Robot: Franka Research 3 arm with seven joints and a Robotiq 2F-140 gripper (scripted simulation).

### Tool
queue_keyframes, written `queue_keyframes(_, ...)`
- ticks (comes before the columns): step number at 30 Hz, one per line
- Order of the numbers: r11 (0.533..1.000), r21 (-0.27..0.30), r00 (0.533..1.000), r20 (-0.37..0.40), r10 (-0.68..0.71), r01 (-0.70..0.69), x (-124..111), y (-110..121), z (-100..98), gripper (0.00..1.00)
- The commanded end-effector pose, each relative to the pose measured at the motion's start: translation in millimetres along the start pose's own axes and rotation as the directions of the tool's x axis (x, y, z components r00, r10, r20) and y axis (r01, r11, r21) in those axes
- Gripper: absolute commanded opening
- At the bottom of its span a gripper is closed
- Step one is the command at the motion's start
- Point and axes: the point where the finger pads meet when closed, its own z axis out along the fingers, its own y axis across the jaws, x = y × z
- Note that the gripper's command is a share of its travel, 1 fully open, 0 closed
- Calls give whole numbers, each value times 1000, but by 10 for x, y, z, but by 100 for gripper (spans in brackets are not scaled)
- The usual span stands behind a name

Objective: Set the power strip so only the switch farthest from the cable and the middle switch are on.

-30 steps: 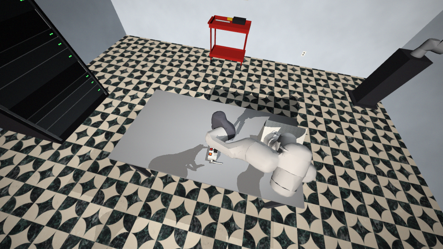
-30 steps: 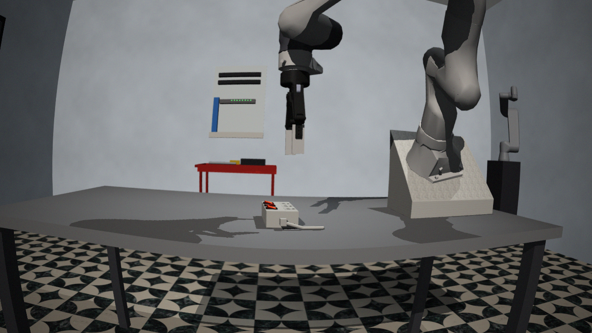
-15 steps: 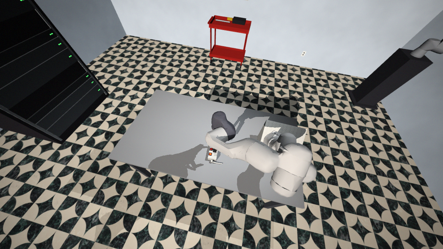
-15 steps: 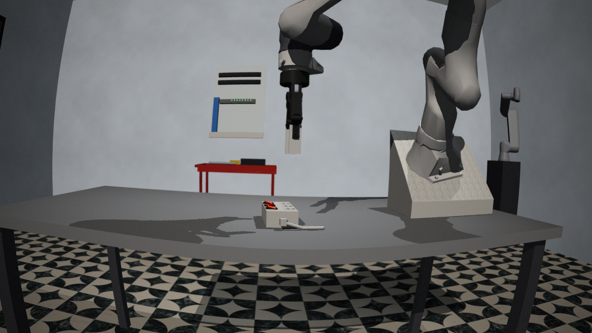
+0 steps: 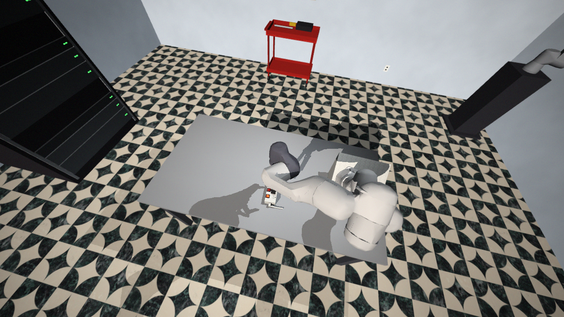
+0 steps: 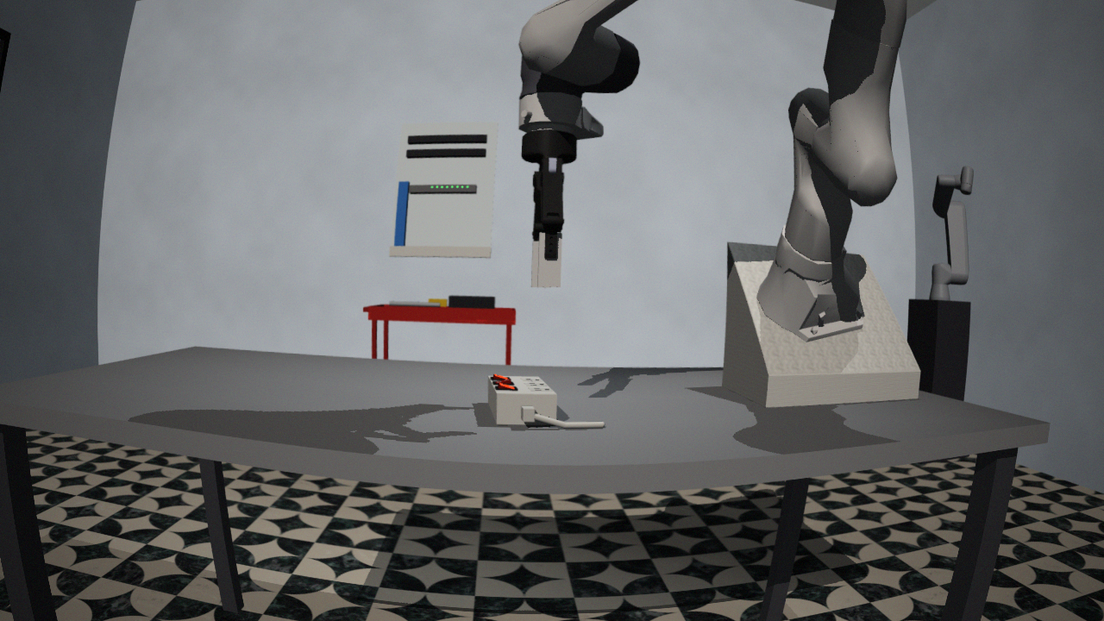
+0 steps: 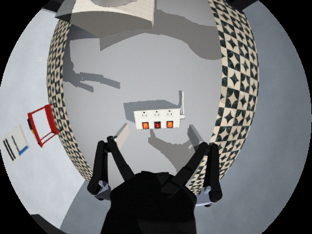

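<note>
A white power strip (image 6: 522,398) lies flat and right way up near the middle of the grey table; it also shows in the overhead view (image 5: 270,197) and the wrist view (image 7: 157,119). Its short cable (image 6: 567,422) leaves the end nearest the table's front. Three red-orange rocker switches (image 7: 157,125) sit in a row on top; the two outer ones look brightest. I cannot tell their positions for certain. My gripper (image 6: 545,270) hangs high above the strip, pointing straight down, open and empty; both fingers frame the strip from above.
The robot's sloped white base block (image 6: 818,340) stands on the table to the right of the strip. A red cart (image 6: 440,312) stands by the far wall. A black server rack (image 5: 51,90) and a black pedestal (image 5: 496,94) stand off the table.
</note>
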Motion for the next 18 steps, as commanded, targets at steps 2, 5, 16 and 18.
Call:
queue_keyframes(2, 984, 2, 984, 0, -177, 177, -50, 0, 56, 100)
queue_keyframes(5, 939, 5, 939, -3, -345, 345, -136, -15, 140, 100)
queue_keyframes(16, 797, 18, 797, -49, -602, 603, -403, -59, 460, 100)
queue_keyframes(18, 763, 19, 763, -54, -645, 646, -425, -62, 491, 100)
